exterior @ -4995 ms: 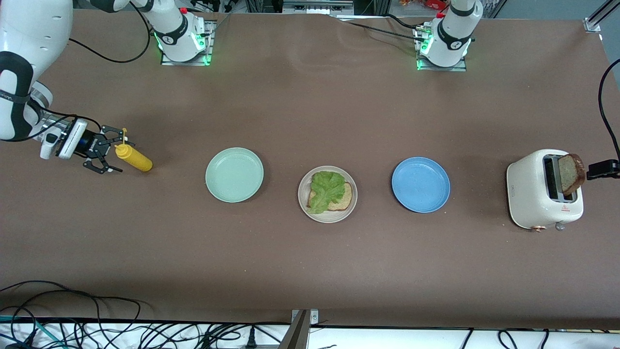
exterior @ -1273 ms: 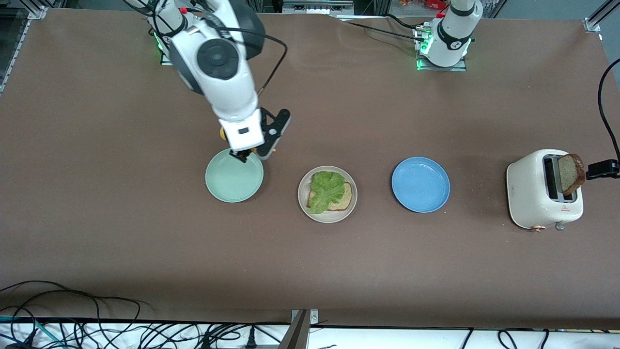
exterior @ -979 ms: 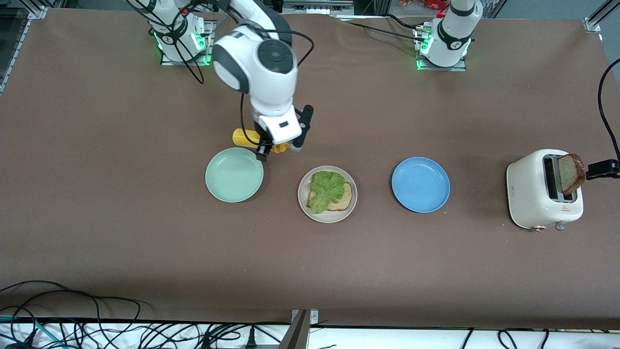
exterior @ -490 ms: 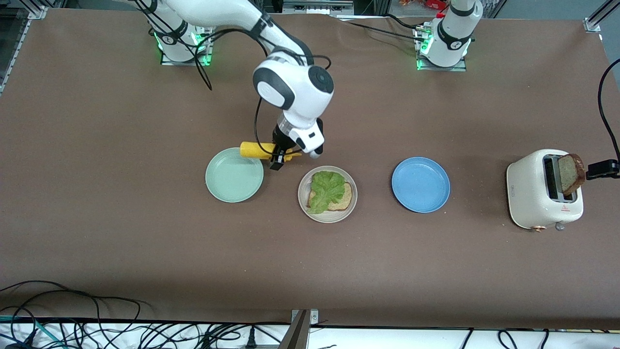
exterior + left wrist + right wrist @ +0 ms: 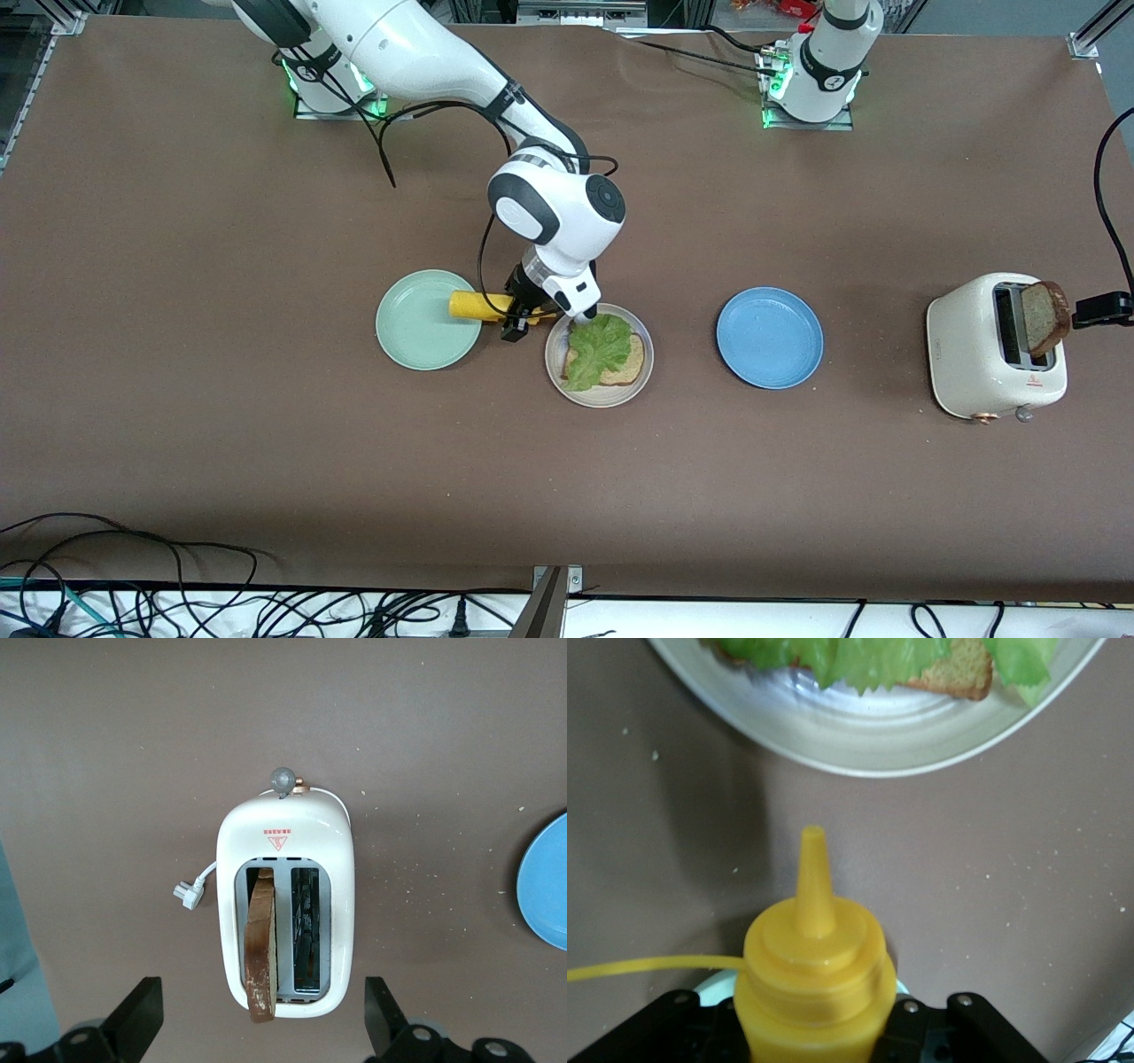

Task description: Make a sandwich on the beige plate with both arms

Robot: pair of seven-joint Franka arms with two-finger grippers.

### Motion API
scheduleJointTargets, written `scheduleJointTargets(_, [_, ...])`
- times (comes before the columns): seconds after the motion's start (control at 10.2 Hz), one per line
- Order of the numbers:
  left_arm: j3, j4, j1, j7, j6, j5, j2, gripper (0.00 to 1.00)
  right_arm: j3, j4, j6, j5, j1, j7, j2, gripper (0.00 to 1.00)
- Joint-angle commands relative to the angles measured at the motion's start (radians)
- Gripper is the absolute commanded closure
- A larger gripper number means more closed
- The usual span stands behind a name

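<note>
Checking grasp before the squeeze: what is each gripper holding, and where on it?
The right gripper holds the yellow squeeze bottle around its body, nozzle toward the beige plate. The left gripper, open over the toaster, holds nothing.

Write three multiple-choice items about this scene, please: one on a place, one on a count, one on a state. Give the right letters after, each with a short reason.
1. Where is the second bread slice?
A. on the blue plate
B. in the toaster
C. on the table

2. How many plates are on the table?
A. two
B. three
C. four

3. What is the state of the right claw?
A. shut on the yellow mustard bottle
B. open over the toaster
C. open and holding nothing

Answers:
1 B: the slice stands up out of one toaster slot.
2 B: a mint-green plate, the beige plate with bread and lettuce, and a blue plate.
3 A: the right wrist view shows the bottle between its fingers, nozzle toward the beige plate; it is the left claw that hangs open over the toaster.
</note>
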Motion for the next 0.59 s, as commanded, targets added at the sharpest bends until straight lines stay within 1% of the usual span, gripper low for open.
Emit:
scheduleJointTargets(0.0, [-0.005,0.003,0.003,0.011,-0.013,0.02,-0.009,0.0,-0.055,0.111,-0.024,-0.017,0.048,-0.017,0.076,1.0])
scheduleJointTargets(0.1, [-0.005,0.003,0.001,0.009,-0.013,0.02,-0.009,0.0,-0.072,0.125,-0.022,-0.017,0.06,-0.013,0.096,1.0])
scheduleJointTargets(0.2, [-0.006,0.003,0.003,0.009,-0.013,0.02,-0.009,0.0,-0.074,0.129,-0.017,-0.016,0.061,-0.013,0.103,1.0])
scheduleJointTargets(0.39, [-0.005,0.003,0.003,0.009,-0.013,0.02,-0.009,0.0,-0.074,0.129,-0.031,-0.005,0.054,-0.02,0.085,1.0])
scheduleJointTargets(0.49, [-0.006,0.001,0.003,0.009,-0.013,0.02,-0.009,0.0,-0.071,0.129,-0.049,0.012,0.039,-0.027,0.054,1.0])
